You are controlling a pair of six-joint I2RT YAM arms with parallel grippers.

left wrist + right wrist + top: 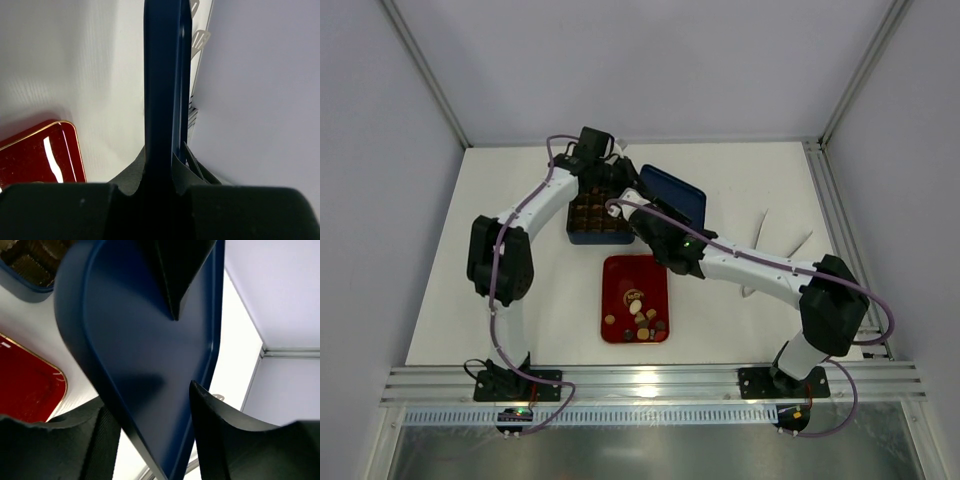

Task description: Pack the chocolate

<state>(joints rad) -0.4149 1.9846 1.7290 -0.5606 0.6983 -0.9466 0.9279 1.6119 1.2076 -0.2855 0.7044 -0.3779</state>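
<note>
My left gripper (160,196) clamped tight on edge of dark blue square lid (676,196); lid tilted up just right of dark blue box with brown grid insert (595,238). My right gripper (150,407) half-wide, straddling lid rim; cannot tell if pinching. Chocolate (641,314), small brown, tan and cream pieces, loose on flat red tray (620,275), near side of box. Box cells unclear. My judgement: packing hardly begun, tray pieces all left to move.

The top camera is looking down from high above the near edge over the whole white bench (510,200), while both wrist cameras are looking from very close at the dark blue flat lid (140,340), all three sharing the glossy red rectangular tray (620,275).
</note>
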